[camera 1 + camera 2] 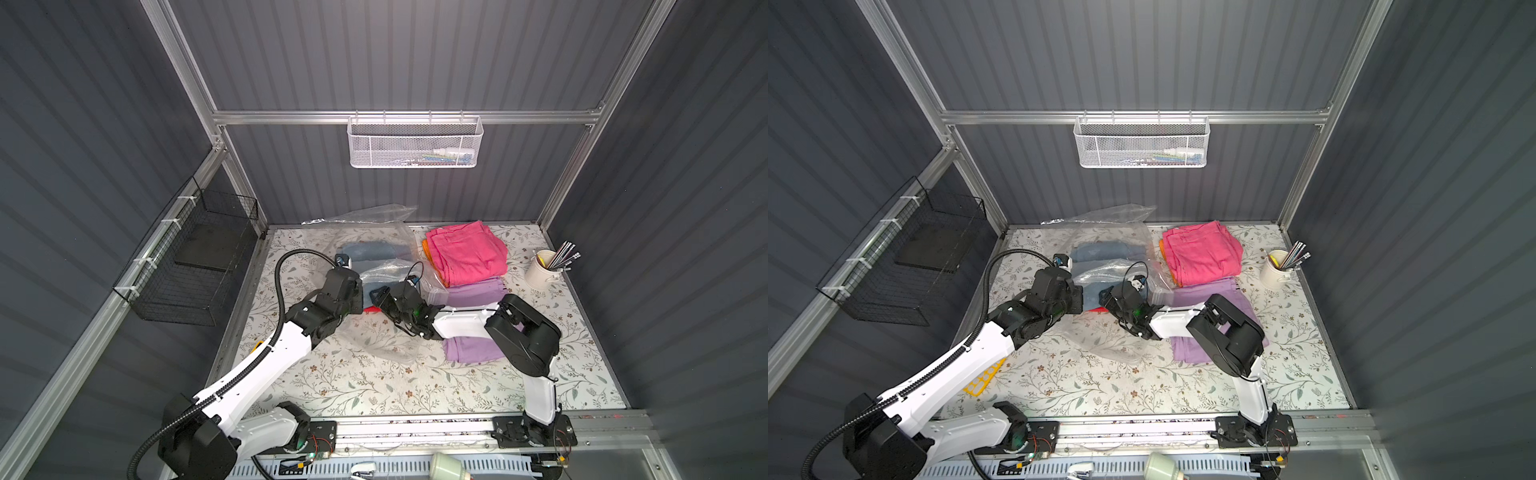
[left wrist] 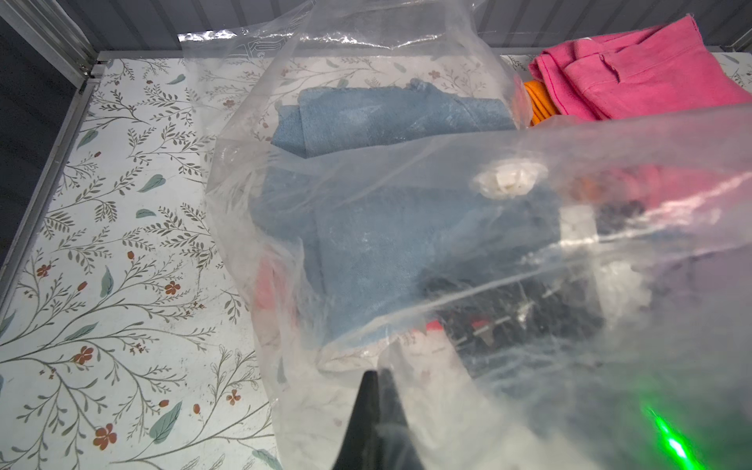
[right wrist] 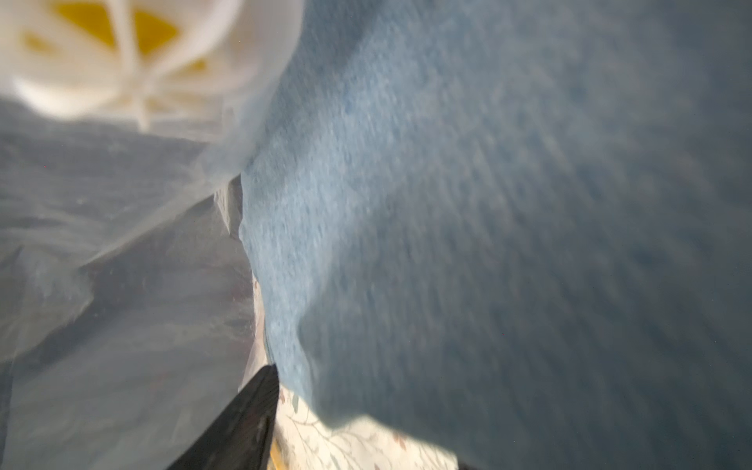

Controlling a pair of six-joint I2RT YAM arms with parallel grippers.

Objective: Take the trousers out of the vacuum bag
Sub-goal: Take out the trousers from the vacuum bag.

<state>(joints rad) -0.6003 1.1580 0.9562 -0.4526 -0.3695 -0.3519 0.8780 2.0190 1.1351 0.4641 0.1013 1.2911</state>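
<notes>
While the crinkly, see-through vacuum bag point(image 1: 374, 216) sprawls from the back edge of the counter point(image 1: 374, 386) toward its middle, you have the left pincer point(image 2: 370, 386) clenched on a fold of its film. This holds up the top sheet with the round white valve disc point(image 2: 508, 181).

Inside lie the light blue trousers point(image 2: 386, 110), a soft, nubbly fold. The red trousers point(image 1: 371, 309) show as a sliver beneath them at the bag's front.

Your right pincer point(image 1: 377, 297) sits under the film at the bag mouth with its jaws parted. Blue cloth is just beside one black finger point(image 3: 244, 419), and no grip shows.

The hot pink trousers point(image 1: 465, 253) rest folded on the orange pair point(image 1: 428, 253) near the back right corner. The lilac trousers point(image 1: 478, 291) lie flat in front of them.

Your left arm point(image 1: 266, 361) stretches diagonally from the front left corner, wrist tipped down. Your right arm point(image 1: 461, 322) is folded at a raised elbow, forearm level across the lilac cloth.
</notes>
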